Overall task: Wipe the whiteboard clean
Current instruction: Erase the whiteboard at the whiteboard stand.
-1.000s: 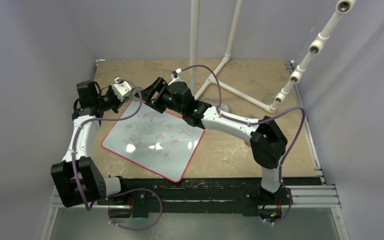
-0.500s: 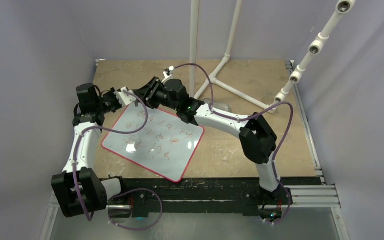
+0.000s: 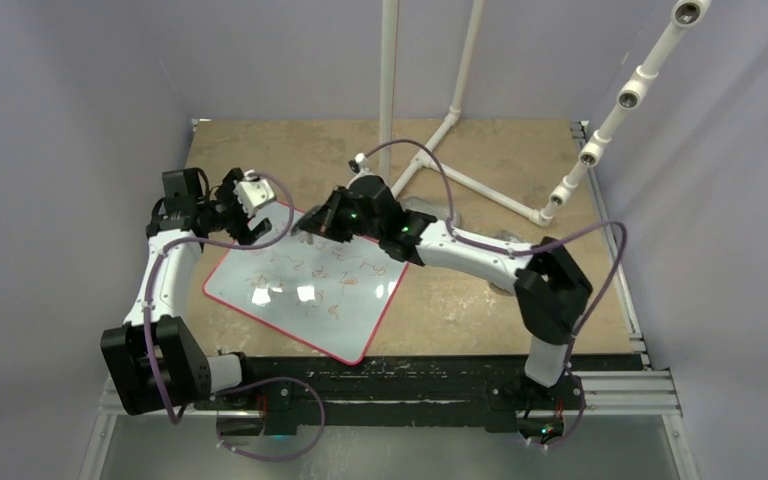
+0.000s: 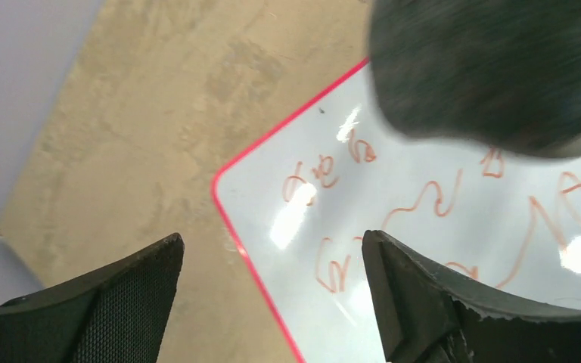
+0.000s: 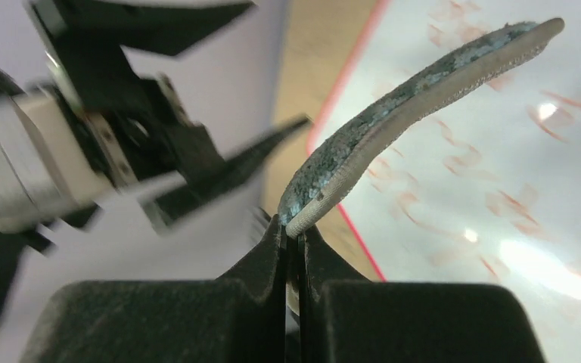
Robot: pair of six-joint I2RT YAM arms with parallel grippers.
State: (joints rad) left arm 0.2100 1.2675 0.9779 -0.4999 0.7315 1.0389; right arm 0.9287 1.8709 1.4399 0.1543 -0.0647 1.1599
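Observation:
The whiteboard (image 3: 305,290) lies tilted on the tan table, white with a red rim and red scribbles, and also shows as the whiteboard (image 4: 424,227) and the whiteboard (image 5: 514,189). My right gripper (image 3: 310,224) hovers over its far corner. In its own view, the right gripper (image 5: 293,227) is shut on the edge of a thin eraser pad (image 5: 401,136) with a blue-grey face and beige backing. That pad (image 4: 492,68) is a dark blur above the board. My left gripper (image 3: 252,228) stands open and empty at the far left corner; between its jaws the left gripper (image 4: 271,240) frames the red rim.
A white pipe frame (image 3: 430,150) stands on the table (image 3: 520,310) behind the board. A slanted pipe rack (image 3: 615,110) rises at the right. A small grey pad (image 3: 428,207) lies by the right forearm. A black rail (image 3: 410,378) runs along the near edge.
The two grippers met at the board's far corner and are still close together. The left one opened and let go of the pad; the right one shut on it and swung right.

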